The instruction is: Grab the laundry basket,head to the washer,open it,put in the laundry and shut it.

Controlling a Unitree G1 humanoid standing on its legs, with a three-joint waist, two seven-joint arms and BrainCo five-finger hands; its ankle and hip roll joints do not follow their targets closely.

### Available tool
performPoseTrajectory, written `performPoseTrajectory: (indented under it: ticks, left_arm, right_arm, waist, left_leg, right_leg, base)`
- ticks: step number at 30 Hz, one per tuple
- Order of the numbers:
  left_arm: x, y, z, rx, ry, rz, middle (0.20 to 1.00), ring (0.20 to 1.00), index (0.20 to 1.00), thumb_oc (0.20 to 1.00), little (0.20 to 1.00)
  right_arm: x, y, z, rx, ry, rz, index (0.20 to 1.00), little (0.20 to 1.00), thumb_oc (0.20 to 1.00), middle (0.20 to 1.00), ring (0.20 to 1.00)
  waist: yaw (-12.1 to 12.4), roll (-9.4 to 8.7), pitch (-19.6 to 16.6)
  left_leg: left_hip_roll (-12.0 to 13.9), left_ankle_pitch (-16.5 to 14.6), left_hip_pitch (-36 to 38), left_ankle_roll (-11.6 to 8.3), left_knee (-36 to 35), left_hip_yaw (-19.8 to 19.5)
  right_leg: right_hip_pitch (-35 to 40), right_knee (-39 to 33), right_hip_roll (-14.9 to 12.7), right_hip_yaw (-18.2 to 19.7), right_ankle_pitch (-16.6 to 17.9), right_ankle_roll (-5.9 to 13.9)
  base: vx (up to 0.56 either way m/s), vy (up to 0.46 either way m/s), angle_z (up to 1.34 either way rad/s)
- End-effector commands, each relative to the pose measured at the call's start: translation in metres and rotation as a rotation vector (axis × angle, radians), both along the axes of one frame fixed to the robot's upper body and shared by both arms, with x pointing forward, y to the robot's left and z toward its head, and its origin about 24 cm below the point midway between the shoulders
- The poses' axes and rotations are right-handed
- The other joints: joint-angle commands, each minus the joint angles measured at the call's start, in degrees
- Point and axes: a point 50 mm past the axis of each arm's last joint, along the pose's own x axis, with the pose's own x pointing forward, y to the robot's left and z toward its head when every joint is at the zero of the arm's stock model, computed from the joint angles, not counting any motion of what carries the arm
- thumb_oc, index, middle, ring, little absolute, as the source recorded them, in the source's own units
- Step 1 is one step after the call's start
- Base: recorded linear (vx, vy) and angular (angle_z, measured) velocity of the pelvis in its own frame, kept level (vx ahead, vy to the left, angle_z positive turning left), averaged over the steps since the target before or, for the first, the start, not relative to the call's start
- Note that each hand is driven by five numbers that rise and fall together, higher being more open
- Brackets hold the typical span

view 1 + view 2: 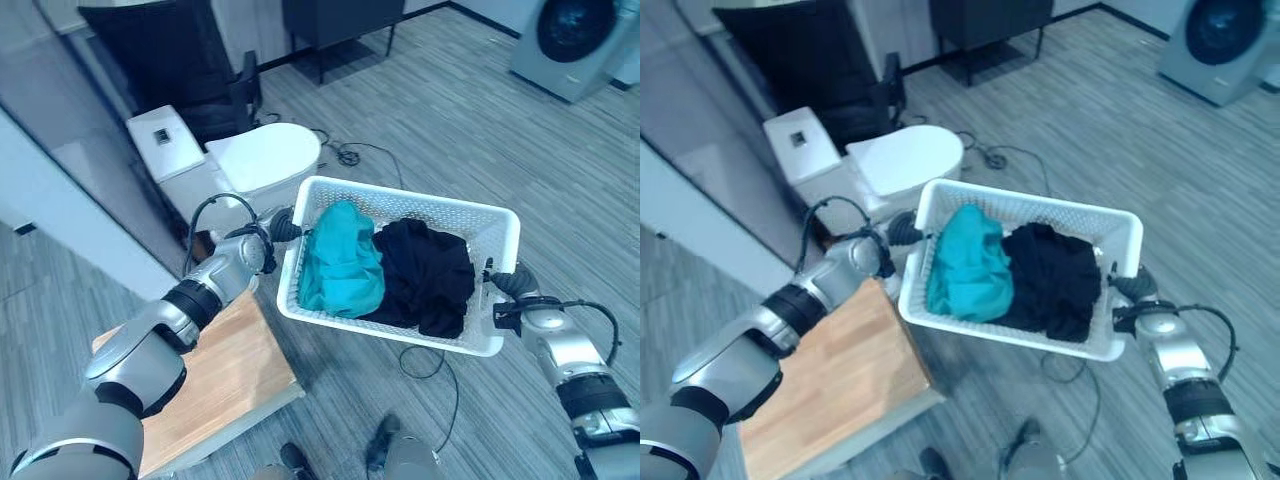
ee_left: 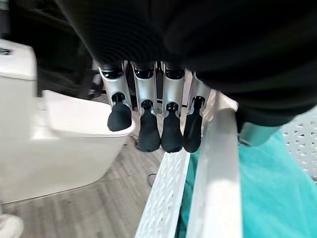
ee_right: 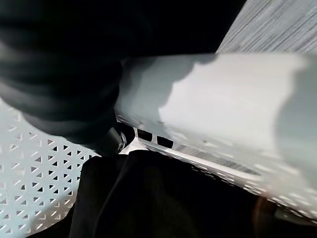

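You had the white perforated plastic laundry basket (image 1: 480,222) lifted clear between both hands, teal garment (image 1: 342,262) and black garment (image 1: 428,272) inside. The left hand (image 2: 148,121) curled round one end rim; the right hand (image 1: 500,285) met the opposite end, its grip impossible to tell, keeping the load level for carrying toward the grey front-loading washer (image 1: 570,40) far off.

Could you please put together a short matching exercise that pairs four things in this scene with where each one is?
Things:
1. teal garment
2. black garment
3. washer
4. toilet

Places:
A. far across the floor, towards the robot's right
B. in the laundry basket, on the side nearer the left hand
C. on the floor behind the basket, by the glass wall
D. in the basket, on the side nearer the right hand

Pairs: 1-B, 2-D, 3-A, 4-C
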Motion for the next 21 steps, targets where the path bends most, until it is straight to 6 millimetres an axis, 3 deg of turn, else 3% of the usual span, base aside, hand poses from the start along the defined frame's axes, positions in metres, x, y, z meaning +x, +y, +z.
performPoseTrajectory:
  ticks: [1,4,5,6,7,8,10,11,12,13,14,15,18,20,21]
  left_arm:
    - [0.001,-0.084,0.06,-0.083,-0.203,-0.275,0.2,0.2,0.2,0.2,0.2]
    - [0.005,-0.077,0.065,-0.095,-0.214,-0.248,0.2,0.2,0.2,0.2,0.2]
    - [0.008,-0.068,0.066,-0.111,-0.223,-0.211,0.2,0.2,0.2,0.2,0.2]
    - [0.008,-0.067,0.067,-0.112,-0.224,-0.21,0.2,0.2,0.2,0.2,0.2]
    - [0.009,-0.064,0.07,-0.123,-0.233,-0.201,0.2,0.2,0.2,0.2,0.2]
    - [0.011,-0.058,0.074,-0.138,-0.241,-0.184,0.2,0.2,0.2,0.2,0.2]
    - [0.011,-0.057,0.075,-0.138,-0.244,-0.182,0.2,0.2,0.2,0.2,0.2]
    - [0.011,-0.051,0.08,-0.17,-0.259,-0.174,0.2,0.2,0.2,0.2,0.2]
    - [0.01,-0.045,0.084,-0.208,-0.273,-0.168,0.2,0.2,0.2,0.2,0.2]
    - [0.009,-0.038,0.086,-0.214,-0.282,-0.166,0.2,0.2,0.2,0.2,0.2]
    - [0.006,-0.025,0.087,-0.217,-0.296,-0.149,0.2,0.2,0.2,0.2,0.2]
    - [0.006,-0.023,0.086,-0.217,-0.295,-0.144,0.2,0.2,0.2,0.2,0.2]
    - [0.006,-0.019,0.083,-0.228,-0.284,-0.124,0.2,0.2,0.2,0.2,0.2]
    - [0.009,-0.011,0.083,-0.241,-0.28,-0.093,0.2,0.2,0.2,0.2,0.2]
    - [0.011,0.002,0.083,-0.259,-0.276,-0.045,0.2,0.2,0.2,0.2,0.2]
  right_arm:
    - [0.045,0.054,0.078,0.03,-0.32,0.203,0.2,0.2,0.2,0.2,0.2]
    - [0.051,0.059,0.076,0.038,-0.301,0.212,0.2,0.2,0.2,0.2,0.2]
    - [0.054,0.065,0.08,0.051,-0.318,0.225,0.2,0.2,0.2,0.2,0.2]
    - [0.055,0.065,0.08,0.051,-0.318,0.227,0.2,0.2,0.2,0.2,0.2]
    - [0.056,0.066,0.08,0.055,-0.316,0.228,0.2,0.2,0.2,0.2,0.2]
    - [0.058,0.07,0.081,0.061,-0.317,0.243,0.2,0.2,0.2,0.2,0.2]
    - [0.059,0.071,0.083,0.061,-0.32,0.244,0.2,0.2,0.2,0.2,0.2]
    - [0.063,0.079,0.087,0.052,-0.323,0.276,0.2,0.2,0.2,0.2,0.2]
    - [0.065,0.085,0.09,0.039,-0.32,0.302,0.2,0.2,0.2,0.2,0.2]
    - [0.065,0.089,0.089,0.032,-0.312,0.328,0.2,0.2,0.2,0.2,0.2]
    - [0.062,0.097,0.086,0.057,-0.304,0.373,0.2,0.2,0.2,0.2,0.2]
    - [0.06,0.1,0.086,0.069,-0.308,0.39,0.2,0.2,0.2,0.2,0.2]
    - [0.061,0.106,0.087,0.087,-0.311,0.413,0.2,0.2,0.2,0.2,0.2]
    - [0.066,0.112,0.094,0.096,-0.33,0.427,0.2,0.2,0.2,0.2,0.2]
    - [0.069,0.12,0.1,0.105,-0.343,0.454,0.2,0.2,0.2,0.2,0.2]
  waist:
    - [0.13,-1.27,-4.77]
    - [-0.03,-2.41,-5.25]
    - [-0.29,-3.03,-5.53]
    - [-0.18,-2.96,-5.44]
    - [-0.22,-3.15,-5.46]
    - [0.58,-3.58,-4.82]
    - [0.85,-3.22,-4.52]
    - [2.23,-3.52,-3.92]
    - [3.94,-3.76,-3.39]
    - [5.71,-4.25,-2.75]
    - [8.13,-5.33,-1.58]
    - [9.04,-5.59,-1.03]
    - [9.85,-5.72,-0.67]
    - [10.82,-5.04,-0.53]
    - [11.22,-4.65,-0.55]
  left_leg:
    - [0.74,-2.24,-3.05,-2.89,0.29,-7.22]
    - [4.69,0.68,-3.23,-5.41,1.51,-5.77]
    - [7.48,1.99,-2.68,-6.83,2.45,-5.84]
    - [7.77,2.03,-2.56,-7.04,2.6,-5.67]
    - [9.86,4.11,-2.32,-8.16,4.16,-5.7]
    - [14.66,11.46,-3.77,-10.68,10.81,-7.56]
    - [16.0,11.74,-4.07,-11.69,12.01,-7.8]
    - [18.09,14.76,-5.54,-12.36,18.65,-11.3]
    - [16.77,13.96,-7.4,-11.72,22.04,-15.0]
    - [13.43,11.02,-10.9,-10.1,24.88,-19.52]
    - [7.29,7.39,-16.3,-7.21,24.25,-24.47]
    - [4.79,6.04,-18.64,-6.94,22.89,-26.55]
    - [1.73,5.56,-19.95,-6.59,16.58,-27.87]
    - [-0.03,8.62,-20.44,-7.5,8.61,-29.95]
    - [0.1,9.86,-20.73,-7.78,2.51,-32.23]
  right_leg:
    - [7.96,-6.69,3.55,2.58,2.95,4.18]
    - [8.88,-11.04,7.55,4.83,1.82,2.99]
    - [9.14,-12.92,10.25,6.11,0.7,2.04]
    - [9.26,-13.13,10.55,6.28,0.69,1.83]
    - [10.1,-14.73,12.42,7.52,0.07,1.03]
    - [11.56,-16.7,15.47,9.91,-0.73,-0.6]
    - [11.9,-17.35,16.59,10.23,-0.63,-1.3]
    - [13.21,-19.63,18.61,12.27,-0.98,-2.51]
    - [14.0,-20.41,18.99,13.36,-0.93,-2.66]
    - [14.38,-20.45,18.87,15.05,-0.79,-2.83]
    - [14.35,-19.69,18.83,17.0,-0.14,-3.34]
    - [14.89,-19.2,19.13,17.9,-0.42,-3.36]
    - [15.51,-18.93,19.92,19.19,-0.85,-3.31]
    - [16.84,-18.98,21.18,20.09,-1.41,-2.91]
    - [17.56,-18.13,21.96,21.17,-2.54,-3.07]
  base:
    - [-0.03,-0.25,-0.74]
    - [-0.01,-0.493,-0.83]
    - [0.04,-0.464,-0.96]
    - [0.07,-0.47,-0.72]
    - [0.12,-0.481,-0.82]
    - [0.11,-0.506,-1.06]
    - [0.06,-0.316,-1.81]
    - [0.06,-0.314,-1.6]
    - [0.07,-0.345,-0.68]
    - [0.03,-0.214,-1.56]
    - [0.05,-0.168,-1.98]
    - [0.1,-0.149,-2.04]
    - [0.1,-0.027,-0.64]
    - [0.25,0.011,-0.64]
    - [0.24,0.018,-0.63]
